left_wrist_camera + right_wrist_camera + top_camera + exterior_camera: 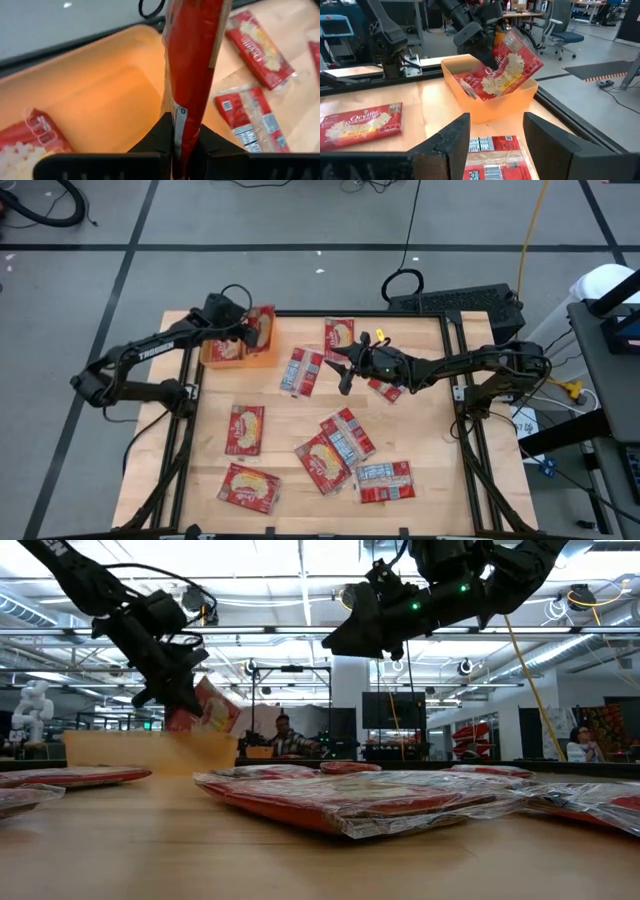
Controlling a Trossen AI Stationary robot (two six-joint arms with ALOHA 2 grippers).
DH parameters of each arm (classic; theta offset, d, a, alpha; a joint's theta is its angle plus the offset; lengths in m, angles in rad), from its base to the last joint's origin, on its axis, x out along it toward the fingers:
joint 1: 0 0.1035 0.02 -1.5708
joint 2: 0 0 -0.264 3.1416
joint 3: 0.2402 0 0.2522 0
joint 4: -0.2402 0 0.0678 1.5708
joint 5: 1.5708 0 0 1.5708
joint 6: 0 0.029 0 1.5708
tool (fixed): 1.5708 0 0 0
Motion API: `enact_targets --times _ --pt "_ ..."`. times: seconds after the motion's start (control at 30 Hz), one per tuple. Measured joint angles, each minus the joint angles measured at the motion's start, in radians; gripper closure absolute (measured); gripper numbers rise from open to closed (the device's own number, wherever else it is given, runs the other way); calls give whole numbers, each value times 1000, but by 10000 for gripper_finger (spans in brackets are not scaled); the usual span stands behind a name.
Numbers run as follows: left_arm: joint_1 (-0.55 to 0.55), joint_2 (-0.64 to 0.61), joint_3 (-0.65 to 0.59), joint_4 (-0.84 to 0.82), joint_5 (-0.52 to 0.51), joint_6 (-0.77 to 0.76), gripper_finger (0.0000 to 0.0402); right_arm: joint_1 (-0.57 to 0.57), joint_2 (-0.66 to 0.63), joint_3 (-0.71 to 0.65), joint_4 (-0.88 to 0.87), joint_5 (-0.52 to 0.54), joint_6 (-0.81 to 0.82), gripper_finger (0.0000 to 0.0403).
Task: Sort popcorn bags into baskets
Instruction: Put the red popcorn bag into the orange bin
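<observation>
An orange basket [262, 360] stands at the table's far left, with one popcorn bag [25, 147] lying inside it. My left gripper [248, 332] is over the basket, shut on a red popcorn bag [512, 70] that tilts down into it. My right gripper [495, 145] hovers open above the table's far middle [345, 368], level, pointing toward the basket, with nothing between its fingers. Several more popcorn bags lie flat on the table, among them one [302, 372] just below the right gripper. My left gripper pinches the bag between its two fingers at one end [182, 117], the bag standing edge-on in the gap. The fingers [475, 37] come slanting down from above. The bag hangs tilted below them, its lower corner [485, 95] inside the basket's walls; whether it touches the floor is hidden.
Loose bags lie at the near left [245, 428], [248, 487], the near middle [322, 463], [385, 480] and the far middle [339, 335]. A black keyboard [455, 302] sits beyond the far right edge. People sit in the room behind [285, 737].
</observation>
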Motion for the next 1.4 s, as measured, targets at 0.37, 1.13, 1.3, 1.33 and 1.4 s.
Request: enact_targets --times 0.37,1.13,1.3,1.33,1.4 --pt "-1 38 0 -13 -74 -55 364 1 0 0 -20 0 -11 225" --pt "-87 31 0 -78 -180 -79 229 6 0 0 -27 1 12 225" --pt "-87 -9 0 -80 -195 -74 229 6 0 0 -48 1 26 225" --pt "-87 -19 0 -83 -200 -73 229 6 0 0 -49 1 26 225" --pt "-87 -41 0 -91 -207 -69 229 6 0 0 -50 1 26 225"
